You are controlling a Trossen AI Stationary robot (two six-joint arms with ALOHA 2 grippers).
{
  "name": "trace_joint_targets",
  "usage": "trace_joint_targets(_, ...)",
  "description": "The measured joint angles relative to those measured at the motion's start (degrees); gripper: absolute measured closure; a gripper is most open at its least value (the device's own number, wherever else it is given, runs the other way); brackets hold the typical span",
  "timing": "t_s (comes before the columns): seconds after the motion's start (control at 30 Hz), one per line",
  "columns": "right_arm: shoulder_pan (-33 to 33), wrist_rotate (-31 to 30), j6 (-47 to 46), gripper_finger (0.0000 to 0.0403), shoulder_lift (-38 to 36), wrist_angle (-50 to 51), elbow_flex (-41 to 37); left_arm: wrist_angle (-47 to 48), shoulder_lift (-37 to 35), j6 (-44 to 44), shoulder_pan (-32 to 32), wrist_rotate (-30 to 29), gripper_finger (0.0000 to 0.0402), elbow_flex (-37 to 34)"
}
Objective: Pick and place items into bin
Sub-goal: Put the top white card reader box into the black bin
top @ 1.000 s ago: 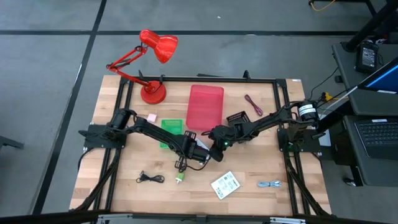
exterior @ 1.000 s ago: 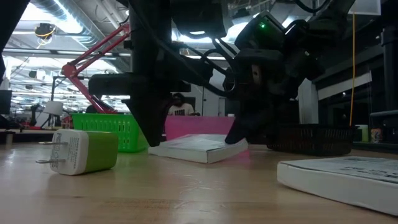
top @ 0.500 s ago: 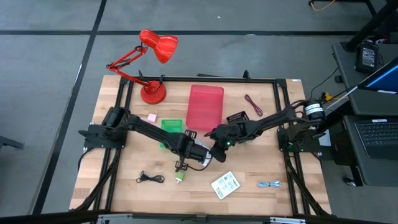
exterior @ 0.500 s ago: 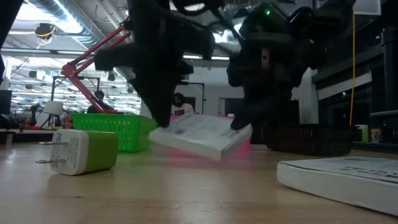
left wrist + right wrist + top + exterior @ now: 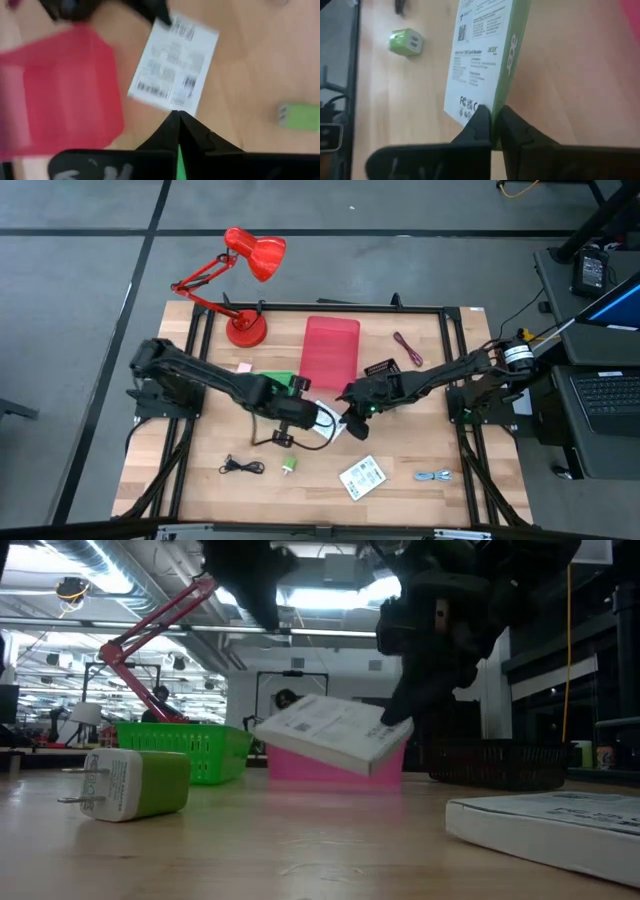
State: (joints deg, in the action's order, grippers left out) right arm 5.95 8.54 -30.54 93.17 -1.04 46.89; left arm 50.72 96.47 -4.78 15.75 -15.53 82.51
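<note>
The right gripper (image 5: 400,725) now pinches the white printed packet with a green edge (image 5: 335,735) clear of the wooden table (image 5: 300,850), beside the pink plastic bin (image 5: 330,350), while the left gripper (image 5: 290,415), closed and empty, has backed away.

Both arms stretched inward over the middle of the desk. Right claw (image 5: 347,420) clamped on the edge of a white packet (image 5: 335,733), lifted and tilted. Left claw (image 5: 297,412) just beside, raised above, fingers (image 5: 176,131) pressed together with nothing between them.
</note>
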Motion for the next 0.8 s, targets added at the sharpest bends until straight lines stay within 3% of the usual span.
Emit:
trace_joint_targets(0.47, 0.99, -5.24, 5.84, 0.0398, -9.40, 3.93, 0.02, -25.45, -23.79, 4.92, 1.83, -0.33, 0.0399, -29.44)
trace_joint_targets(0.8, 0.60, -7.22, 13.40, 0.0397, -10.39, 0.05, 0.02, -40.13, -38.66, 4.68, 3.34, -2.87, 0.0398, -45.39)
